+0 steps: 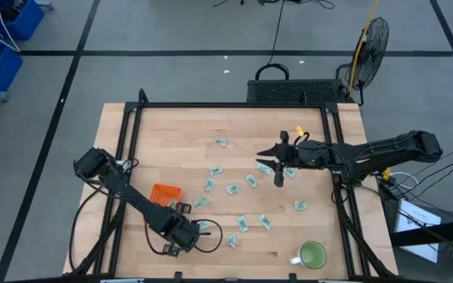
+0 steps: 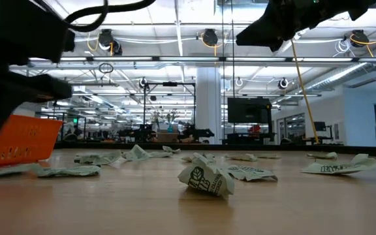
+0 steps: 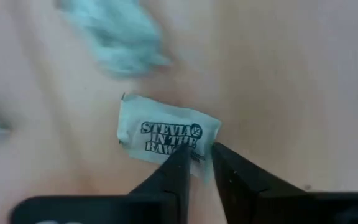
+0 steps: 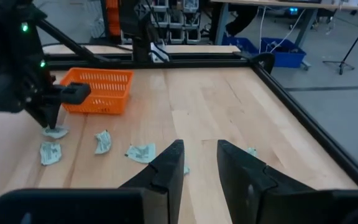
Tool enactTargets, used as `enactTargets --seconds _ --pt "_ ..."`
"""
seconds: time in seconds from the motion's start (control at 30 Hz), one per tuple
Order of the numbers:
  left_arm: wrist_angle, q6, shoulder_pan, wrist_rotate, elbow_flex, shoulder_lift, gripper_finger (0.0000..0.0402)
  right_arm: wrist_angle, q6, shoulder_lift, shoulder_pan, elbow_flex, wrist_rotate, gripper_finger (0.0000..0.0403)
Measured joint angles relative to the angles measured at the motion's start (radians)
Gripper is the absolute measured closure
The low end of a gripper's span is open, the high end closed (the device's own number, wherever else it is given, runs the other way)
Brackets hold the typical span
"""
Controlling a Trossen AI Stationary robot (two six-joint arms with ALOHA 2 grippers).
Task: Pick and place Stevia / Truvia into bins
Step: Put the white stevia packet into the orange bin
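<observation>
Stevia packet (image 3: 166,134) flat on wood, edge between tips of left gripper (image 3: 196,163), jaws narrow, nearly pinching, not lifted yet. Orange tray (image 1: 166,192) just beside, apparently empty. Many packets scattered across table (image 1: 171,134). Right gripper (image 1: 278,171) above centre, parted, holding nothing.

The high view looks straight down on the whole wooden table (image 1: 234,126) from well above. The low view sits at tabletop height, facing level across the boards into the room behind. The left wrist view points down, very near the wood, with one packet (image 3: 166,132) in the middle and two more toward the left. The right wrist view faces across the table from higher up (toward the orange tray (image 4: 99,89), which the high and low views share).
</observation>
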Motion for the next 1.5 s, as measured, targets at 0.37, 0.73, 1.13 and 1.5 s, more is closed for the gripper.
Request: enactTargets --seconds 0.37,0.73,1.13,1.5 --pt "-0.031 0.029 0.047 -0.215 0.021 -0.274 0.0398 0.0 -0.022 0.0 0.0 0.0 0.001 0.0314" --pt "-0.525 -0.551 0.073 -0.1 -0.005 -0.449 0.0398 -0.017 -0.022 0.0 0.0 0.0 0.001 0.0314" --pt "-0.358 -0.521 0.116 -0.021 -0.211 -0.441 0.0396 -0.004 0.038 0.001 0.0 -0.061 -0.002 0.0314" --pt "-0.202 -0.382 0.184 0.021 -0.331 -0.44 0.0335 0.029 0.058 0.001 0.0 -0.083 -0.002 0.0314"
